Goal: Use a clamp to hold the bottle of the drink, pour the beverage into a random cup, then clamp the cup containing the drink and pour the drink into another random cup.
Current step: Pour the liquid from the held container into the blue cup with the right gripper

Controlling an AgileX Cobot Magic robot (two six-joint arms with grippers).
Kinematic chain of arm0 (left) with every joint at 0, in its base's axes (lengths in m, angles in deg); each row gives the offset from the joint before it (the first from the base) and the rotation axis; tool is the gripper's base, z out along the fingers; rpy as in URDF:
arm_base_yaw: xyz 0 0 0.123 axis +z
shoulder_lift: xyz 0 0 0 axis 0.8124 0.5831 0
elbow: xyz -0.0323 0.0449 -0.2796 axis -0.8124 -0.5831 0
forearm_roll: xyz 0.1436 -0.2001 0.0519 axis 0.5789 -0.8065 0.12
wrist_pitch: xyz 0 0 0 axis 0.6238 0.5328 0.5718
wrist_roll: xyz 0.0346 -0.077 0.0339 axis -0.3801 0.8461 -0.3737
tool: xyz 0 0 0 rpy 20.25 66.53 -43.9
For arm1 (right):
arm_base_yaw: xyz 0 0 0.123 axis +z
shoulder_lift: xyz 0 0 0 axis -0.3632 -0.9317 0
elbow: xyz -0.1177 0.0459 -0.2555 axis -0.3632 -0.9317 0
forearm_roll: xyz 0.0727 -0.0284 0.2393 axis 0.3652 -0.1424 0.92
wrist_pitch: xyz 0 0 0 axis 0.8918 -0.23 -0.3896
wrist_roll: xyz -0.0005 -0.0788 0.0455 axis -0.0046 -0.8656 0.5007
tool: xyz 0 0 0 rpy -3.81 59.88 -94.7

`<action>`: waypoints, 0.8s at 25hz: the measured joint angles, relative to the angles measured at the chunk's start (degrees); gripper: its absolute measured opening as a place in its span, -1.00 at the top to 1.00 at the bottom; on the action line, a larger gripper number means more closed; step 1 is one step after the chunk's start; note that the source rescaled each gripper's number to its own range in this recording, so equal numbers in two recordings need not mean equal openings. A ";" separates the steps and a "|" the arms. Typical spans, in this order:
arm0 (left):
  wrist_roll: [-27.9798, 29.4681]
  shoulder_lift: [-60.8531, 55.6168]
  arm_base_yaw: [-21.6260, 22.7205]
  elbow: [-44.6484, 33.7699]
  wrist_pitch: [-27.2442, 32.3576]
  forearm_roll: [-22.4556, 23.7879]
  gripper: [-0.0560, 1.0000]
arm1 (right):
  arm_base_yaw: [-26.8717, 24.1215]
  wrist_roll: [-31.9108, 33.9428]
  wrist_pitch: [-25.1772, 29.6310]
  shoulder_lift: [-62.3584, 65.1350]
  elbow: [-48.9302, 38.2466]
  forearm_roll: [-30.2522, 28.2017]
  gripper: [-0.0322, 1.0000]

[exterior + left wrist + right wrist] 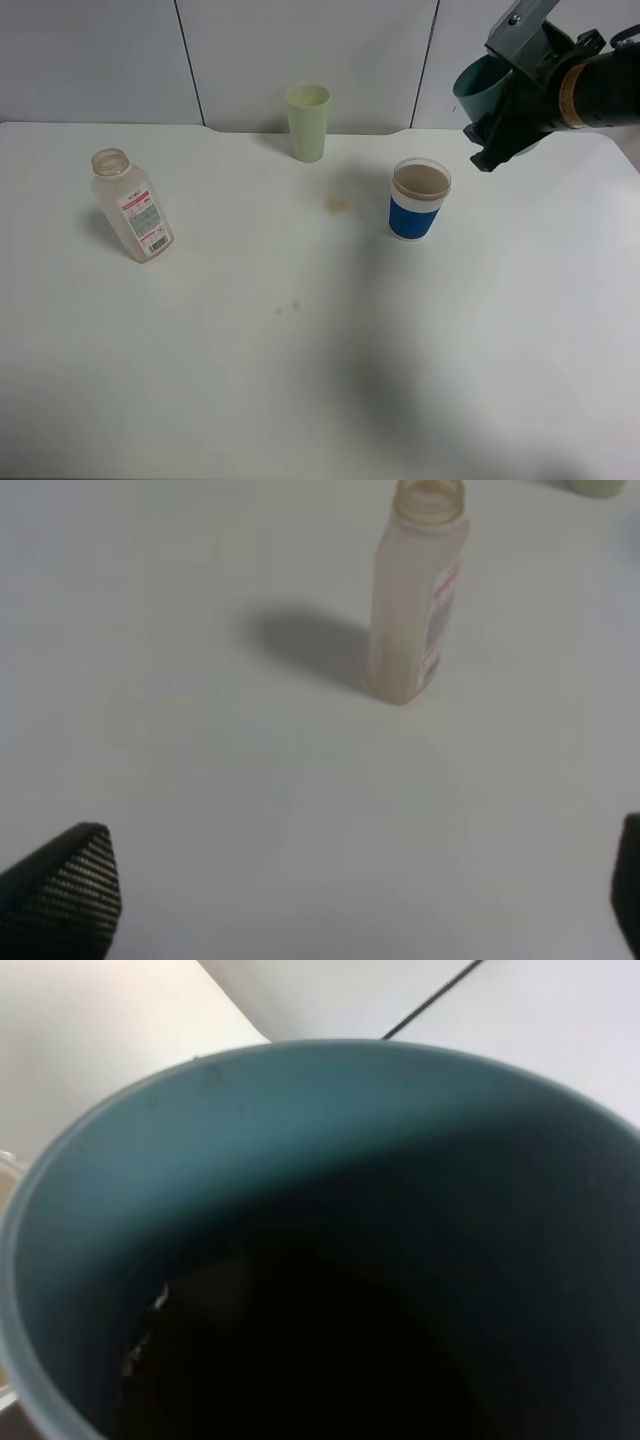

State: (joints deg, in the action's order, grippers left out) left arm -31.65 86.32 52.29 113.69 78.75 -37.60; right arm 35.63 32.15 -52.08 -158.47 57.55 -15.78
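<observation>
While the right arm hangs above the table's far right edge, right clamp [503, 108]: jaws closed on the teal-green tumbler [478, 88].
Tumbler: lifted clear of the table [300, 390] and tipped, its mouth towards the middle of the table. In the right wrist view its dark inside fills the frame with a wet glint low on the wall; whether any drink is in it I cannot tell.
Blue-banded clear cup [413, 219]: upright on the table, below and just left of the raised tumbler, apart from it.
Brown drink [420, 180]: fills the blue-banded cup close to the rim.
Brown spot [337, 206]: small stain on the table, left of that cup.
Pale yellow-green cup [308, 125]: upright near the back edge, at the middle.
Bottle [132, 208]: upright on the left, uncapped, label outward, looks empty.
Left clamp [350, 905]: jaws spread wide, gripping nothing, high over bare table, well apart from the bottle.
</observation>
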 joint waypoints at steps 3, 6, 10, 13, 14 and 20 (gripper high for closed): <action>0.00 0.00 0.00 0.00 0.00 0.00 -1.00 | 0.94 -0.75 0.76 -1.66 0.08 0.00 0.90; 0.00 0.00 0.00 0.00 0.00 0.00 -1.00 | 2.13 -2.29 1.90 -3.39 0.08 0.00 0.90; 0.00 0.00 0.00 0.00 0.00 0.00 -1.00 | 3.19 -4.74 3.66 -4.28 0.08 0.00 0.90; 0.00 0.00 0.00 0.00 0.00 0.00 -1.00 | 3.19 -6.39 4.79 -4.47 0.08 0.00 0.90; 0.00 0.00 0.00 0.00 0.00 0.00 -1.00 | 3.19 -6.62 5.12 -4.47 0.08 0.00 0.90; 0.00 0.00 0.00 0.00 0.00 0.00 -1.00 | 3.19 -8.28 7.36 -4.47 0.08 0.00 0.90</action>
State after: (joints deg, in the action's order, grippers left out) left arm -31.65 86.32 52.29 113.69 78.75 -37.60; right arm 38.81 23.86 -44.72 -162.94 57.63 -15.78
